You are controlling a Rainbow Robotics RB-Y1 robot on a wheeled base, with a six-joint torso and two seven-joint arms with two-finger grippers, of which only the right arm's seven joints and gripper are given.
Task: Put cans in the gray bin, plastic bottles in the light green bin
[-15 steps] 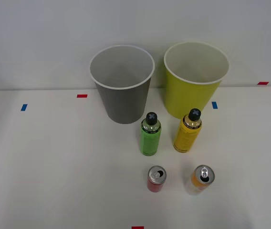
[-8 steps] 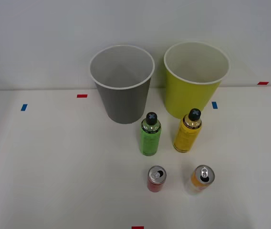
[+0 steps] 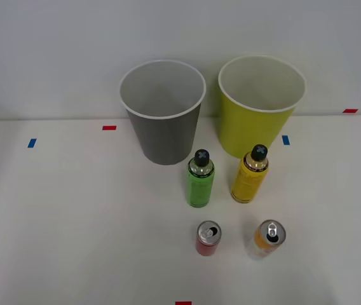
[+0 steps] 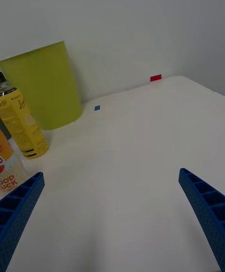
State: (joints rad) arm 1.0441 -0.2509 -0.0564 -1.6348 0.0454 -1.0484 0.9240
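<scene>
The gray bin (image 3: 163, 114) and the light green bin (image 3: 260, 105) stand side by side at the back of the table. In front of them stand a green plastic bottle (image 3: 200, 180) and a yellow plastic bottle (image 3: 250, 176), both upright with black caps. Nearer the front edge stand a red can (image 3: 208, 238) and an orange-and-white can (image 3: 268, 239). In the right wrist view my right gripper (image 4: 112, 215) is open with nothing between its blue fingers (image 4: 206, 206). It hovers low over bare table, with the orange-and-white can (image 4: 8, 171), yellow bottle (image 4: 21, 124) and light green bin (image 4: 44, 86) off to one side.
Small red tape marks (image 3: 108, 128) and blue tape marks (image 3: 32, 143) dot the white table (image 3: 72, 222). A white wall rises just behind the bins. The table's right corner lies near a red mark (image 3: 350, 110).
</scene>
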